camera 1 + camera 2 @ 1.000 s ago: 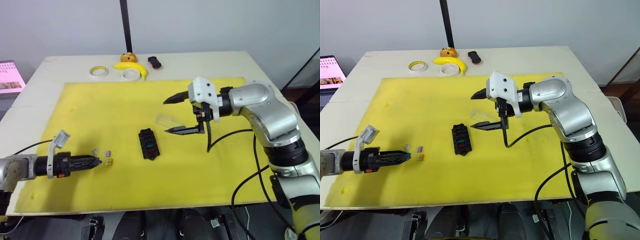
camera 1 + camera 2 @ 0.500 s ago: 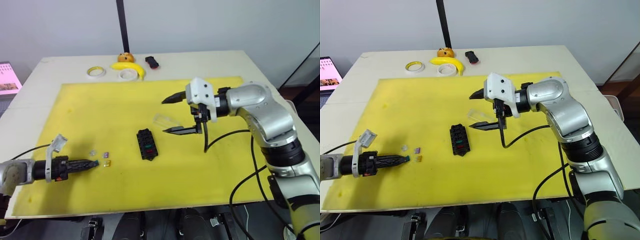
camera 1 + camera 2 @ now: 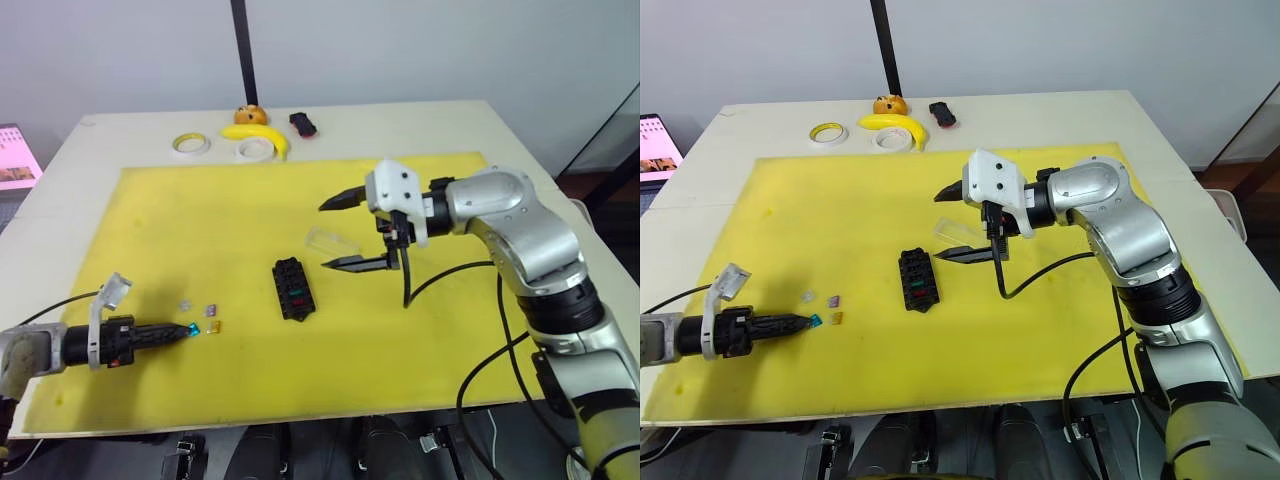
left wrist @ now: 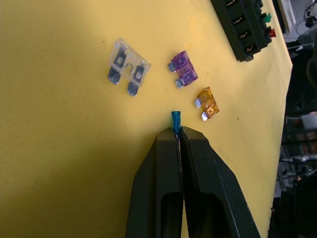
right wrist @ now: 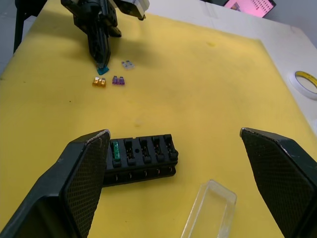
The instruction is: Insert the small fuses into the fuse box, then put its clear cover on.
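- Head views: fuse box (image 3: 293,289) lies mid-mat on the yellow mat (image 3: 150,230); clear cover (image 3: 332,241) just beside its far right. Right gripper (image 3: 342,232) hangs over the cover, fingers spread wide.
- Left wrist view: left gripper (image 4: 176,130) pressed together, pinching a blue-teal fuse (image 4: 175,119). Grey fuse (image 4: 127,67), purple fuse (image 4: 184,69) and yellow fuse (image 4: 207,102) lie loose near the tips.
- Right wrist view: green fuse (image 5: 116,149) sits in a slot near the end of the box.

Matt yellow mat (image 3: 200,220); clear glossy plastic cover (image 3: 333,241); matt black fuse box (image 3: 294,288)
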Controlling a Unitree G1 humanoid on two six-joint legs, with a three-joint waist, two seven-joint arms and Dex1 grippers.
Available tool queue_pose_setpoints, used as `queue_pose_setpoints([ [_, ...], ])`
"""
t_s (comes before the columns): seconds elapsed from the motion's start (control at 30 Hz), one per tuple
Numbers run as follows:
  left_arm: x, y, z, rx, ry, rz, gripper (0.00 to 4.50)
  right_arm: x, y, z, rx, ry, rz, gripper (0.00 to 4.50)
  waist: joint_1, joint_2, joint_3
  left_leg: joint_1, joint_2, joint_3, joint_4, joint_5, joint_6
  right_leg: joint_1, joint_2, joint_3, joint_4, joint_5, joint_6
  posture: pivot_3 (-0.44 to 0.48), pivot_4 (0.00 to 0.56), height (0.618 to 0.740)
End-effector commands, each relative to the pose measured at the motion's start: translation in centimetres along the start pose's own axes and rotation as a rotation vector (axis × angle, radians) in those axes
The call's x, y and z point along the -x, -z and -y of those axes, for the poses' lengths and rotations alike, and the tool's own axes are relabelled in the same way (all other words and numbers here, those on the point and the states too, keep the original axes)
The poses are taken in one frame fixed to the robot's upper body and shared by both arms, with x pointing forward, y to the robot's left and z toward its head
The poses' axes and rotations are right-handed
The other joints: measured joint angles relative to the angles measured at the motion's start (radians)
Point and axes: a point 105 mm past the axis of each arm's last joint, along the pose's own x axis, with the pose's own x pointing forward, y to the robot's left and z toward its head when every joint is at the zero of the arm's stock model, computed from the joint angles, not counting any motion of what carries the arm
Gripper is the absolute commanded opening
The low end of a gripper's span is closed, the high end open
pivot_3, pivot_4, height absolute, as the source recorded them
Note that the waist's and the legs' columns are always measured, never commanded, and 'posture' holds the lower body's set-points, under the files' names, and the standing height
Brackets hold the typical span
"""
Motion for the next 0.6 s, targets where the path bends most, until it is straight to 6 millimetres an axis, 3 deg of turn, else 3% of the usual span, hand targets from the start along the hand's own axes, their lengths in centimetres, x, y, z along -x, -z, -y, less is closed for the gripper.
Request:
queue_pose_setpoints([
  [0.03, 0.5, -1.7, 1.9, -0.058, 0.032, 0.070, 0.03, 0.1, -1.0, -0.3, 0.032, 0.004, 0.022, 4.50, 0.002, 0.000, 0.000, 0.000, 0.000, 0.000, 0.000, 0.000, 0.000, 0.000, 0.000, 0.000, 0.000, 0.000, 0.000, 0.000, 0.150, 0.740],
  [0.23, 0.3, -3.6, 5.4, -0.148, 0.098, 0.158, 0.03, -0.4, -1.2, -1.3, -0.135, -0.025, 0.094, 4.50, 0.006, 0.000, 0.000, -0.001, 0.000, -0.001, 0.000, 0.000, 0.000, 0.000, -0.002, 0.000, 0.000, 0.000, 0.000, 0.000, 0.150, 0.740],
  [0.6, -4.2, -9.4, 12.9, -0.404, 0.323, 0.291, 0.03, -2.1, -2.7, -0.2, -0.478, -0.025, 0.219, 4.50, 0.007, -0.001, 0.000, -0.001, -0.001, -0.004, 0.000, 0.000, -0.001, 0.000, -0.002, 0.000, 0.000, 0.001, -0.001, 0.000, 0.150, 0.740],
])
